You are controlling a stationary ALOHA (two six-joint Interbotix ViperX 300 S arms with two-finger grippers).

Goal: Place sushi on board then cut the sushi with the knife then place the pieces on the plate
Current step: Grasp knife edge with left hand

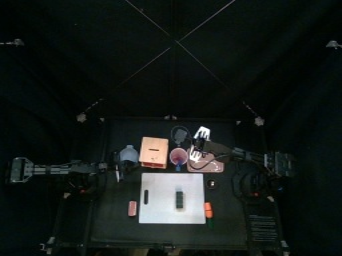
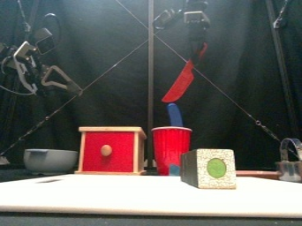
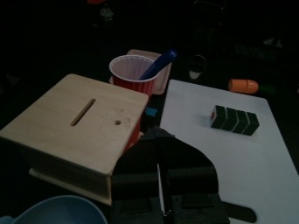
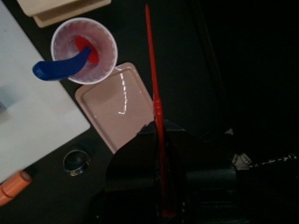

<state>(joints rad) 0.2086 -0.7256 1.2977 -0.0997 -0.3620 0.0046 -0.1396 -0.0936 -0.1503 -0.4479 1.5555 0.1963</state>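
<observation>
From the top view, the pale wooden box (image 1: 151, 150), the red cup (image 1: 179, 157) and the pink tray (image 1: 206, 160) stand in a row behind the white cutting board (image 1: 158, 190). The blue-grey bowl (image 1: 130, 155) sits left of the box. One pink toy (image 1: 131, 208) lies just off the board's left side and an orange toy (image 1: 209, 210) lies at its right edge. The black tabletop (image 1: 107, 225) is closed in by black curtains. The sushi roll (image 1: 178, 199) lies near the board's middle. The right tool (image 1: 201, 138) hangs over the cup and tray, well apart from the roll. The left tool (image 1: 118, 172) hangs raised beside the bowl.

In the front view, the red knife (image 2: 179, 84) hangs tilted in the air above the cup, and the blue knife (image 2: 175, 115) stands up out of the cup. The roll sits on the board, just right of the cup and nearer the front. A metal cutter (image 2: 290, 152) shows at the right edge.

In the left wrist view, the left tool's jaws lie together, holding nothing, with the box close ahead of them and the roll beyond on the board.

In the right wrist view, the right tool is clenched on the red knife. Its blade runs out beside the tray, toward the cup.
</observation>
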